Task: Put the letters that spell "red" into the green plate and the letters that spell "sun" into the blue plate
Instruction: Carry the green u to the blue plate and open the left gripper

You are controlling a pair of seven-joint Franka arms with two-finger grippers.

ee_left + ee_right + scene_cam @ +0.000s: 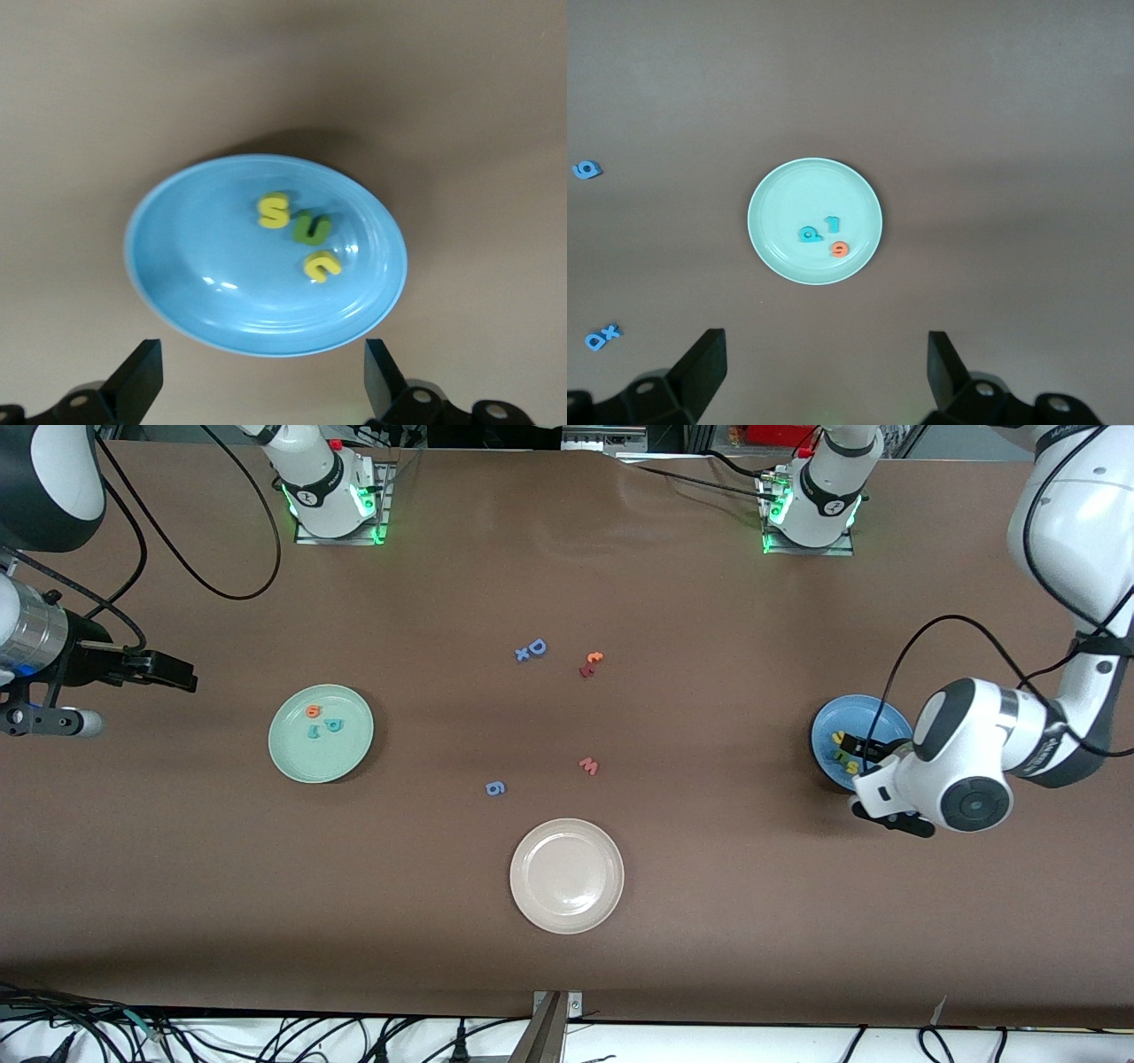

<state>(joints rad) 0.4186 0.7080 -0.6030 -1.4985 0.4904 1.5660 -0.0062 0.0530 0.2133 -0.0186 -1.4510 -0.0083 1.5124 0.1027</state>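
Observation:
The green plate (292,757) lies toward the right arm's end of the table. In it are the orange e (313,711), the teal d (334,724) and the teal r (314,732). The right wrist view shows the same plate (788,195) with d (810,235), r (831,224) and e (839,250). My right gripper (182,676) (824,376) hangs open and empty over bare table beside that plate. The blue plate (877,710) (195,257) holds the yellow s (273,211), green n (313,229) and yellow u (321,265). My left gripper (858,751) (263,381) is open and empty over its rim.
A beige-white plate (567,908) lies near the front camera at mid-table. Loose letters lie in the middle: a blue D (536,647) with a small x, an orange and red pair (591,664), a pink w (588,765) and a blue g (495,787).

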